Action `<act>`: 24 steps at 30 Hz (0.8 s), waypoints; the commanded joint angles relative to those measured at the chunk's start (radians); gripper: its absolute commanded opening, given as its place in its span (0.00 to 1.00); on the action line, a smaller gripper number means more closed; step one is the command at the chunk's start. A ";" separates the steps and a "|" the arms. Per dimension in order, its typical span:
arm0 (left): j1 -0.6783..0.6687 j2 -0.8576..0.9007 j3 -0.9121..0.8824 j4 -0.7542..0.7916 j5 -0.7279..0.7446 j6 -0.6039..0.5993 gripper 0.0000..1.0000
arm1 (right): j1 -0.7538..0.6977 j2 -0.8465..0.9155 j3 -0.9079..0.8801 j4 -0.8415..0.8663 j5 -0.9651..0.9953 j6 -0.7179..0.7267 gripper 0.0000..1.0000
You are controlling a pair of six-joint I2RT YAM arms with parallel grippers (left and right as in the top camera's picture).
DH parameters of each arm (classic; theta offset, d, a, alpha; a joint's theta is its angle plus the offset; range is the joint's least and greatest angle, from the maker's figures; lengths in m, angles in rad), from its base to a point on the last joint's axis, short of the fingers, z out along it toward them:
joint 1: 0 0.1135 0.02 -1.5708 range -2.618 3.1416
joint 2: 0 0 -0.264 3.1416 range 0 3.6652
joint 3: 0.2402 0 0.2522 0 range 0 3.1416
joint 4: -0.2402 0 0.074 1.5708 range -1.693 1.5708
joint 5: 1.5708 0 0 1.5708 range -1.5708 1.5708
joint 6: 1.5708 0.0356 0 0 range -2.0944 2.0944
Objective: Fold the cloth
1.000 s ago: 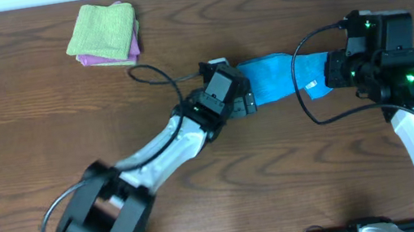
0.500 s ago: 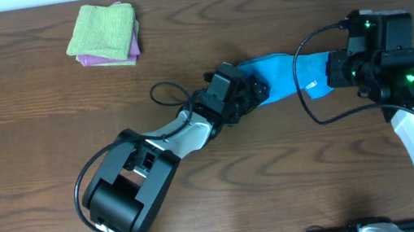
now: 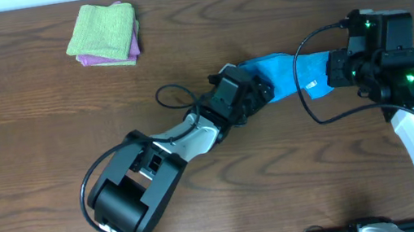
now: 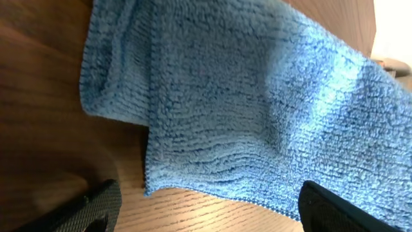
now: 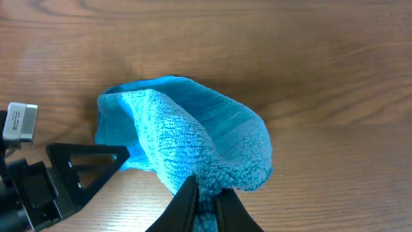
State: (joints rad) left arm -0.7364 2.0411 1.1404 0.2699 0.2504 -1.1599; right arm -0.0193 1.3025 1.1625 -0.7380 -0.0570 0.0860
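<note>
Left gripper (image 3: 257, 92) spreads its fingers (image 4: 96, 206) wide at the near-left end of the cloth (image 3: 276, 71), gripping nothing. The blue cloth lies bunched in a strip on the wooden worktop (image 3: 48, 156). The right gripper (image 3: 327, 77) has its fingers (image 5: 190, 200) narrowed on a raised fold at the cloth's right end. A green-and-pink stack (image 3: 103, 34) sits well to the cloth's left, farther back.

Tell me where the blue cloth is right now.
In the overhead view the cloth lies right of centre on the table, between the grippers: the right gripper pinches its right end and the open left gripper is at its left edge.
</note>
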 commanded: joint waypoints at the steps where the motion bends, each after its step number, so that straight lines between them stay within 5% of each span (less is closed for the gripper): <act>1: -0.012 0.016 -0.002 0.000 -0.056 -0.006 0.89 | -0.006 -0.001 0.016 0.005 0.008 -0.017 0.10; 11: -0.015 0.092 0.000 0.093 -0.090 -0.008 0.87 | -0.006 -0.001 0.016 0.006 0.008 -0.017 0.09; 16: -0.015 0.097 0.001 0.129 -0.074 -0.008 0.74 | -0.006 -0.001 0.016 0.006 0.008 -0.017 0.10; 21: -0.014 0.097 0.001 0.127 -0.022 -0.008 0.49 | -0.006 -0.001 0.015 0.008 0.008 -0.016 0.10; 24: -0.014 0.097 0.001 0.127 -0.016 -0.008 0.16 | -0.006 -0.001 0.016 0.014 0.008 -0.016 0.10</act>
State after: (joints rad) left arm -0.7517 2.1212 1.1431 0.3988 0.2134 -1.1820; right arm -0.0193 1.3025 1.1625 -0.7311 -0.0547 0.0856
